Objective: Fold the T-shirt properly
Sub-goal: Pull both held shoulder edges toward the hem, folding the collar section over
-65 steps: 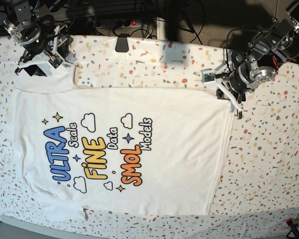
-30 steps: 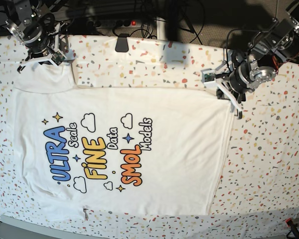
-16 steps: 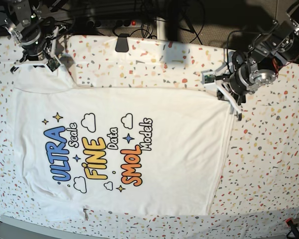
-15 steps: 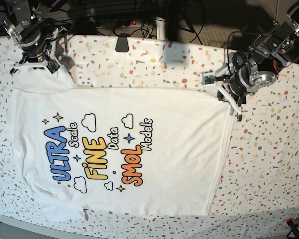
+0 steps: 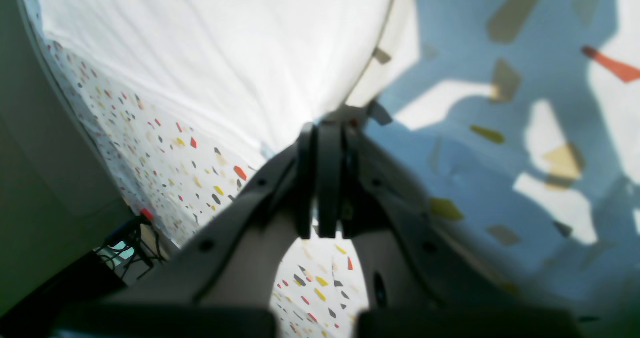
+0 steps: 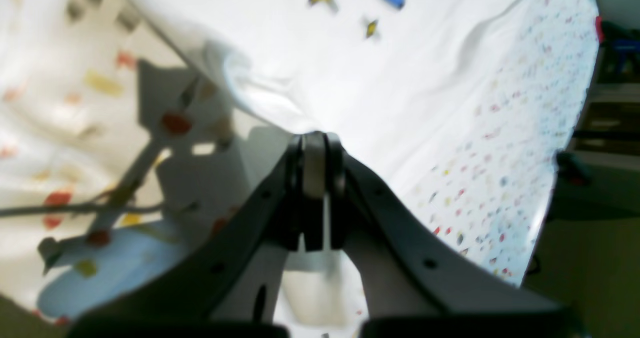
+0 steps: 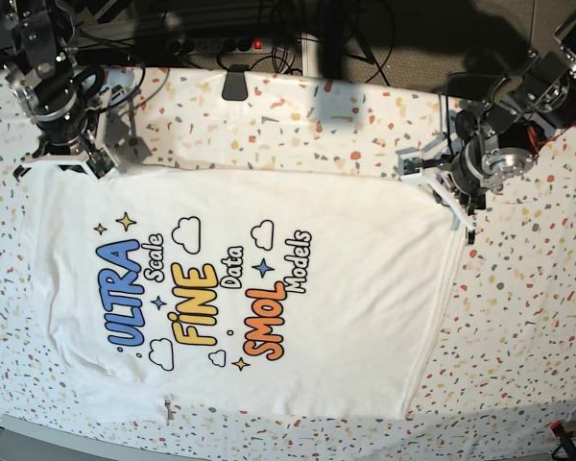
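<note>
The white T-shirt (image 7: 307, 317) lies spread flat with its "ULTRA FINE SMOL" print facing up. At the view's upper left my right gripper (image 7: 65, 161) is shut on the shirt's far corner. The right wrist view shows the right gripper (image 6: 315, 139) pinching a white fold of the T-shirt (image 6: 400, 73). At the shirt's far right corner my left gripper (image 7: 464, 219) is also shut. In the left wrist view the left gripper (image 5: 325, 128) clamps the edge of the T-shirt (image 5: 225, 53).
The speckled tablecloth (image 7: 518, 317) covers the table around the shirt. A black object (image 7: 235, 83) sits at the far edge, with cables behind it. A red clamp (image 7: 557, 428) marks the near right corner. The shirt's near edge lies close to the table's front edge.
The right gripper has shifted toward the near side, dragging the sleeve along. The sleeve that stuck out at the upper left is now drawn in, so the far edge runs straight. The print sits slightly further right.
</note>
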Available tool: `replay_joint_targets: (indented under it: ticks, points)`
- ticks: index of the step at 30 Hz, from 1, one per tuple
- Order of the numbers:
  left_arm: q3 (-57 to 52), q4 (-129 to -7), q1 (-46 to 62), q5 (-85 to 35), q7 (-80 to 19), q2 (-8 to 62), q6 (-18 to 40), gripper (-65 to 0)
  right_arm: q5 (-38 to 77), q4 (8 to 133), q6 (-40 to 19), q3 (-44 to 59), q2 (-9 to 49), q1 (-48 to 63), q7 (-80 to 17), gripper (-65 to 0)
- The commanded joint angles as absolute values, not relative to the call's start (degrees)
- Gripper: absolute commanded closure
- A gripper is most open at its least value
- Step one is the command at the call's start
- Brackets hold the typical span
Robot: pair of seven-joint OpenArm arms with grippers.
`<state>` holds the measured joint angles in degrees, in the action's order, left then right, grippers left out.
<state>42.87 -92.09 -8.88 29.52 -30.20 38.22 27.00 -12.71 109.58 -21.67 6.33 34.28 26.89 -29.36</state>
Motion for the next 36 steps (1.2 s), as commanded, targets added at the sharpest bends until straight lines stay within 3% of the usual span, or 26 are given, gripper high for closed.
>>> replay_joint_targets:
  ticks: [1, 27, 36]
  points:
    - [42.48, -92.77, -10.04, 29.98, -30.22, 38.92, 26.15, 0.0, -12.27, 110.65, -20.99, 6.72, 35.22, 26.09, -28.8, 0.0]
    - [42.48, -92.71, -17.32, 25.04, -29.98, 38.72, 25.98, 0.0, -5.48, 109.1, -22.26, 6.72, 35.22, 11.38, -28.75, 0.0]
    - [42.46, -92.58, -17.72, 25.91, -29.32, 33.17, 23.35, 0.0, -4.23, 108.92, -24.16, 6.72, 35.22, 9.34, -28.67, 0.0]
